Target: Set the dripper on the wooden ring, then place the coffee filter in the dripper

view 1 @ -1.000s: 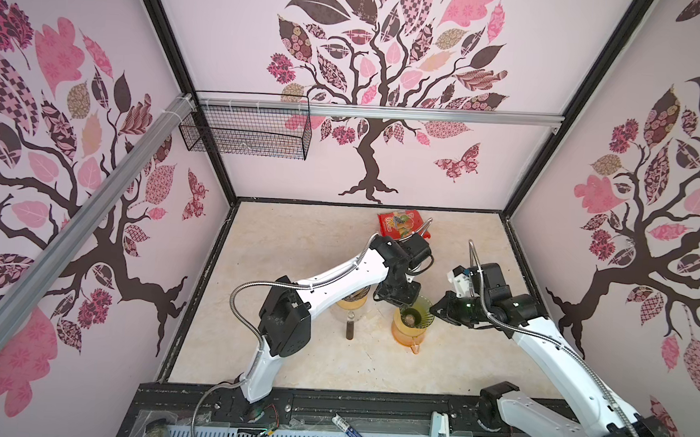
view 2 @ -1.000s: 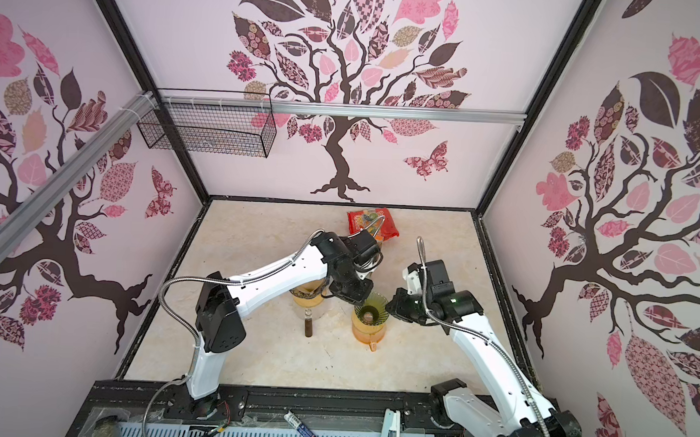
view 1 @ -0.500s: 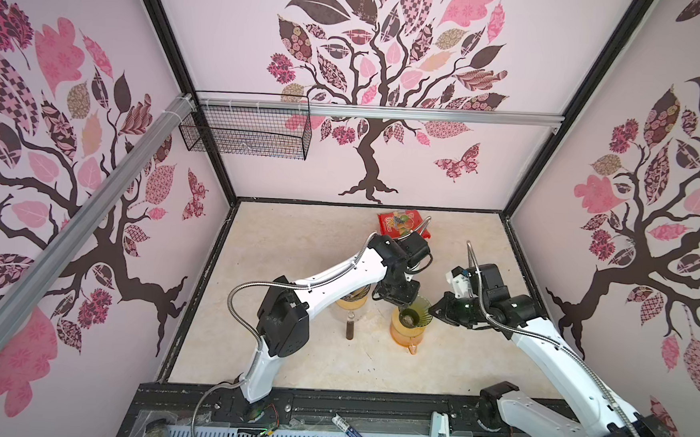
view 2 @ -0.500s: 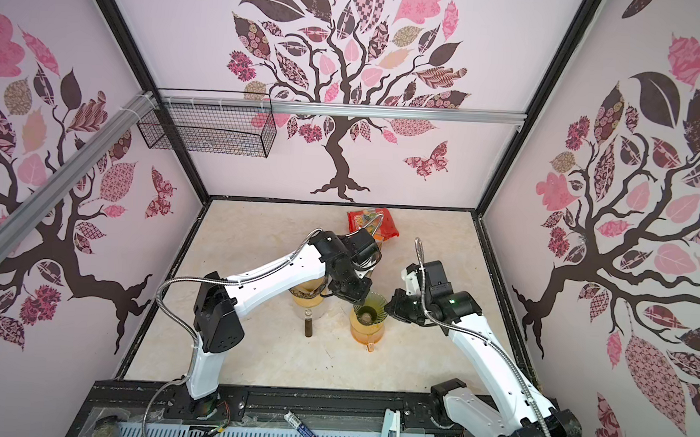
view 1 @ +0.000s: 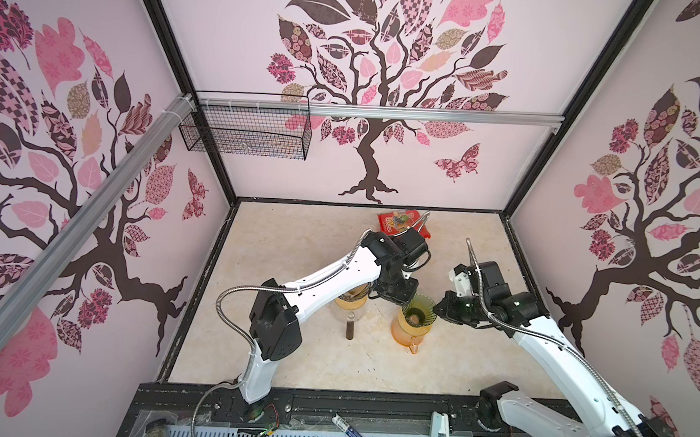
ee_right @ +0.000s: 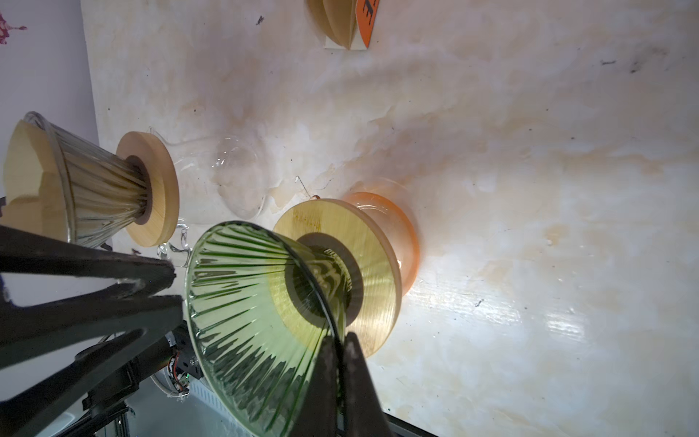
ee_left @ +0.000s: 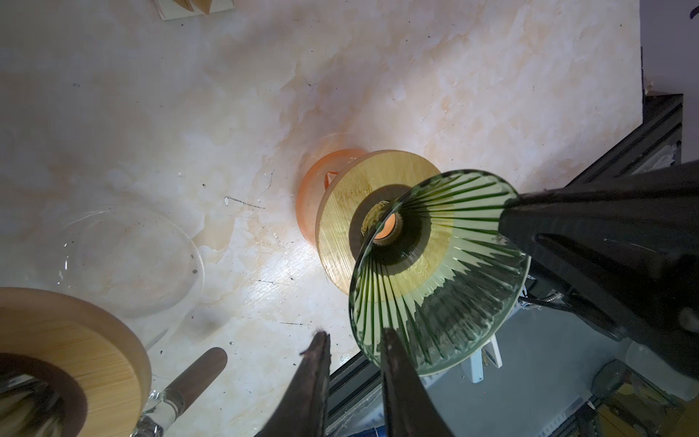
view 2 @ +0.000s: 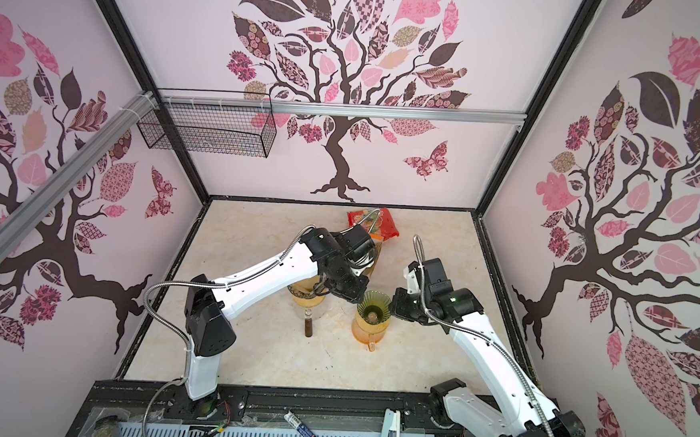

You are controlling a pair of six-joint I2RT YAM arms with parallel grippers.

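A green ribbed glass dripper (view 1: 417,311) (view 2: 373,308) sits on a wooden collar atop an orange carafe (view 1: 410,335). Its cone (ee_right: 257,302) looks see-through, with nothing inside. My right gripper (ee_right: 342,336) (view 1: 438,310) is shut on its rim. At the opposite side my left gripper (ee_left: 355,335) (view 1: 397,295) stands open, with the rim between the jaws. A tan paper coffee filter (ee_right: 26,178) lies inside a clear dripper (ee_right: 87,189) to the left.
The clear dripper stands on a clear glass carafe (ee_left: 132,257) with a dark handle (view 1: 350,331), close beside the orange one. Folded filters in a holder (ee_right: 348,22) and a red packet (view 1: 398,222) are at the back. A wire basket (view 1: 245,130) hangs on the wall.
My left gripper's jaws have parted around the green dripper's rim. The right gripper has kept its hold and both arms have hardly shifted.
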